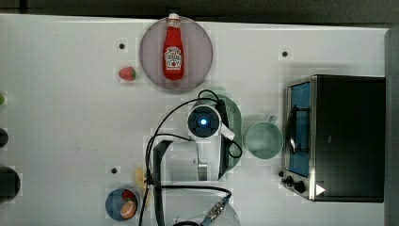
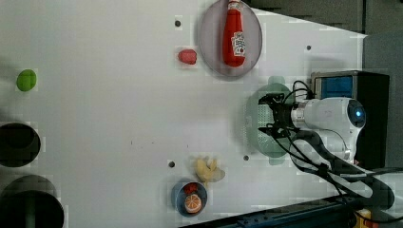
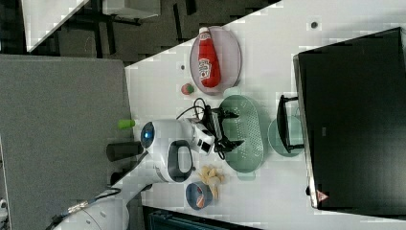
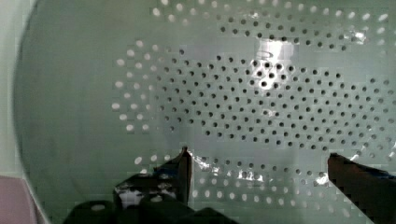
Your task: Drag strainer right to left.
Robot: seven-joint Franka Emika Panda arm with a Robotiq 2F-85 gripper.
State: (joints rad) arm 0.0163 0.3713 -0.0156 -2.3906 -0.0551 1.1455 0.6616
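The strainer (image 3: 244, 134) lies on the white table (image 1: 61, 141), a pale mint-green oblong basket with a perforated bottom, near the middle of the top view. In the right view its long axis runs from twelve to six o'clock. In the left view the strainer (image 2: 256, 124) sits at about five o'clock from the plate, and the arm covers part of it. In the top view the arm's wrist hides most of the strainer (image 1: 235, 123), leaving only a rim strip.

The gripper (image 3: 231, 128) hangs over the strainer's inside with its two fingers spread wide, pinching nothing. In the wrist view the perforated floor of the strainer (image 4: 243, 93) lies in front of the camera, and the gripper (image 4: 257, 161) shows one dark finger (image 4: 180, 170) on each side with open floor between them. Whether the fingertips touch the floor cannot be told.

At three o'clock from the strainer in the top view, just beside it, stands a round mint-green cup (image 1: 264, 140), and beyond that a black toaster oven (image 1: 348, 136). At eleven o'clock a ketchup bottle (image 1: 173, 47) lies on a grey plate (image 1: 150, 52), with a strawberry (image 1: 126, 73) at the plate's nine o'clock. At seven o'clock stands a blue bowl (image 1: 113, 202) holding fruit.
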